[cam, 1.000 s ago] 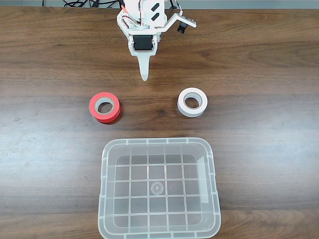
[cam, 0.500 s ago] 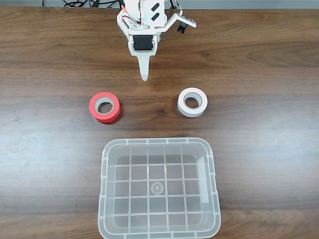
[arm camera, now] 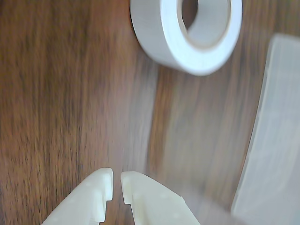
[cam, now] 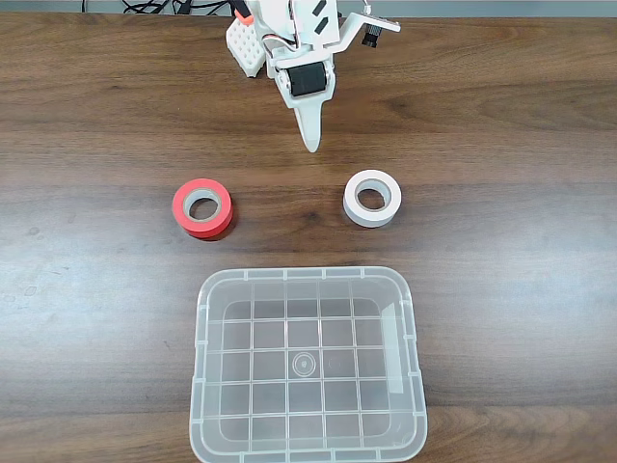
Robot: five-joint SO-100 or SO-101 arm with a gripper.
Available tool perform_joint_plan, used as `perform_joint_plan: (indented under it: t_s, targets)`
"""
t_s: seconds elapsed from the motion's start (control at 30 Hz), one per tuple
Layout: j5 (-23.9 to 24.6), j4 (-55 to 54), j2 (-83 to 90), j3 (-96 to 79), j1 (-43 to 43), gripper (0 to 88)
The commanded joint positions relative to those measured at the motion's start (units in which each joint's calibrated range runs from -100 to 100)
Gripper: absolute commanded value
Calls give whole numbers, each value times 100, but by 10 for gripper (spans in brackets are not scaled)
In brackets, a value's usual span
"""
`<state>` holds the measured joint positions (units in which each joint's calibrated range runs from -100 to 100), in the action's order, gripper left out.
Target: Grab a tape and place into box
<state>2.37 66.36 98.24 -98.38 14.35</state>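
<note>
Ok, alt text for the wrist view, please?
A white tape roll lies flat on the wooden table, beyond the gripper, whose jaws are nearly closed and empty. The clear box's rim shows at right.

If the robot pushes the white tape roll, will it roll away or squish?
Probably not roll: the white tape roll lies flat on its side on the wooden table, hole facing up, so a push would likely slide it. It looks thick and tightly wound, so it should stay stiff. It is small, likely light for the gripper.
</note>
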Motion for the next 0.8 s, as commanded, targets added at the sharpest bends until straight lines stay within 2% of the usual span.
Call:
perform_joint_plan:
  t_s: [0.0,0.33,0.43,0.53,0.77]
  targets:
    - [21,-206,55,127,372,13]
    - [5,-334,-25,635,774,13]
    - [-253,-317,-114,784,847,13]
    - [-417,-446,-476,854,789,13]
    - [-380,-899,-2077,1984,789,13]
